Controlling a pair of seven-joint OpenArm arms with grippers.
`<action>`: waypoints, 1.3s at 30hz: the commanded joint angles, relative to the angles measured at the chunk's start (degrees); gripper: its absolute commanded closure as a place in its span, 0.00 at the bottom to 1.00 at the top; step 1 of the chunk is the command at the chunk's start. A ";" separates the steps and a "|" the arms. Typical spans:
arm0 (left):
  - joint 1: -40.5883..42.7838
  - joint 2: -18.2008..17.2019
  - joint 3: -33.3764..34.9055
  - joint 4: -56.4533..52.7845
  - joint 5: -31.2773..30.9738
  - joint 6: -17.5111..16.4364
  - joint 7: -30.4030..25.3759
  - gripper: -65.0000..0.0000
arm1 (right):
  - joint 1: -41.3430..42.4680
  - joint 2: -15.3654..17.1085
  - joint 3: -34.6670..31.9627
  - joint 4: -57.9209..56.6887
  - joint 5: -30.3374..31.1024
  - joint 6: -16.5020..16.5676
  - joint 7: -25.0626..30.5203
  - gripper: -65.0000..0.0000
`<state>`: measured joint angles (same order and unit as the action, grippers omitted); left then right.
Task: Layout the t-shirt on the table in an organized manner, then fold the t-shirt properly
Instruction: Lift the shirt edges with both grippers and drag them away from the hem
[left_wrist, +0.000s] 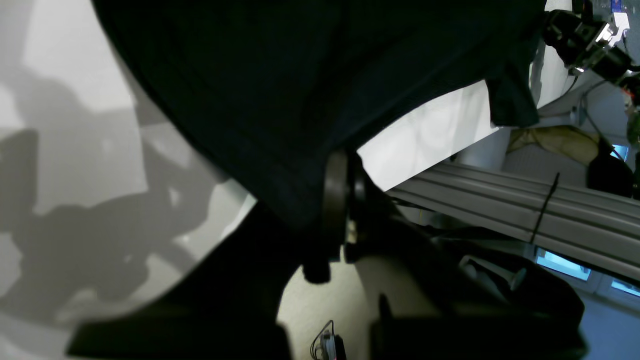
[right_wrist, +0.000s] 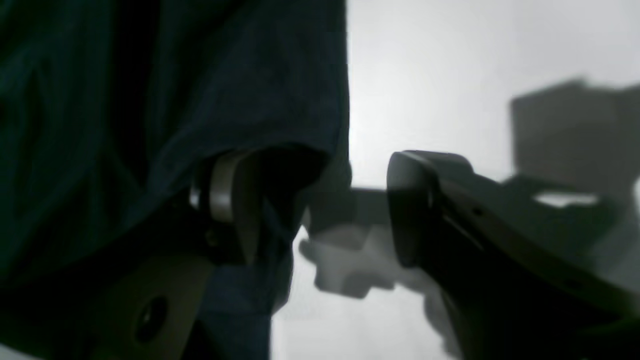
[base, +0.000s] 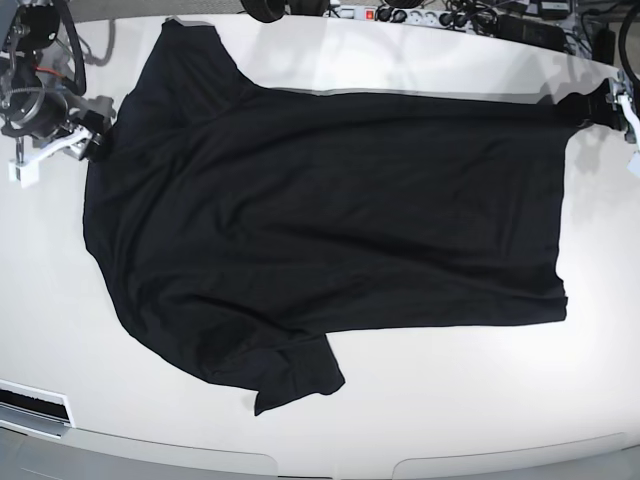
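Black cloth: t-shirt (base: 330, 220) lies spread on the white table (base: 450, 400), hem toward the base view's right, sleeves and collar toward its left.
Base, right arm: right gripper (base: 92, 135) at the shirt's left edge, by the shoulder.
Base, left arm: left gripper (base: 590, 105) at the far right hem corner, corner raised well off the table.
Left wrist: left gripper (left_wrist: 340, 200) clenched on the t-shirt (left_wrist: 310, 85); cloth pinched between the pads, draping up and away over the table (left_wrist: 75, 150).
Right wrist: right gripper (right_wrist: 320, 205) released, jaws wide apart; one finger (right_wrist: 225, 195) sits against the t-shirt (right_wrist: 150, 100) edge, the other stands clear over the table (right_wrist: 450, 75).
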<state>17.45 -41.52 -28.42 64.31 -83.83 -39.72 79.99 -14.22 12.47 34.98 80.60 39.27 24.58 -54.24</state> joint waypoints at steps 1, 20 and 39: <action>-0.33 -2.64 -0.63 0.61 -1.17 -0.28 0.01 1.00 | 0.55 0.90 0.15 0.76 1.60 1.25 0.07 0.37; -0.35 -2.64 -0.63 0.61 -1.17 -0.28 0.01 1.00 | 0.59 -1.07 -1.18 -0.74 5.29 11.91 -1.73 1.00; -0.85 -8.63 -0.63 12.76 -1.17 -0.28 0.01 1.00 | -16.26 1.09 -1.18 28.68 13.05 15.42 -16.50 1.00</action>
<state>16.78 -48.40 -28.42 76.44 -83.83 -39.72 80.42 -30.26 12.73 33.47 108.51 51.59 39.68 -71.16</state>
